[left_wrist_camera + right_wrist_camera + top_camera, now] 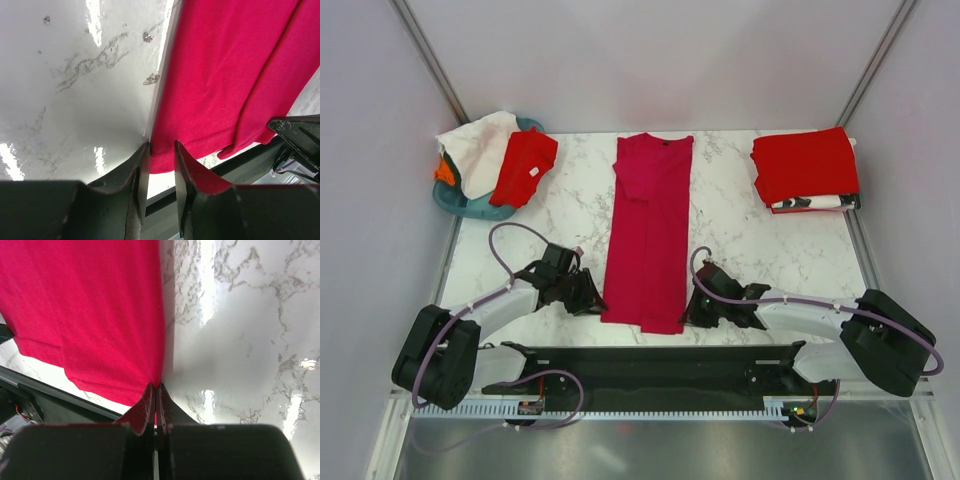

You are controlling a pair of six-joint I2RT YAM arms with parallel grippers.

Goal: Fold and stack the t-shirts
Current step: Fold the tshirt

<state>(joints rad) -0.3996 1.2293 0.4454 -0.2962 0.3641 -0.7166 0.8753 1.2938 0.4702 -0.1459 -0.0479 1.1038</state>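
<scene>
Crimson shirt (648, 235) lying folded lengthwise on bench (570, 200) | right hand (156, 386) pinching hem corner | left hand (160, 146) straddling other corner, fingers narrowly parted | advising: closing left first, then lifting both level toward collar.

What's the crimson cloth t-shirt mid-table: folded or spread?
Folded lengthwise: the crimson cloth t-shirt lies as a narrow strip, sides overlapped, sleeves tucked in.

table (570, 205): white marble, grey veins, in the centre | walls (650, 60): plain pale lilac-grey at 9, 12 and 3 o'clock | posts (428, 58): thin metal, slanting at 11 and 1 o'clock | 6 o'clock: black bar (650, 362) along table edge, dull grey metal sheet (650, 450) below | light: soft, with glare patches (207, 285) on the marble
</scene>
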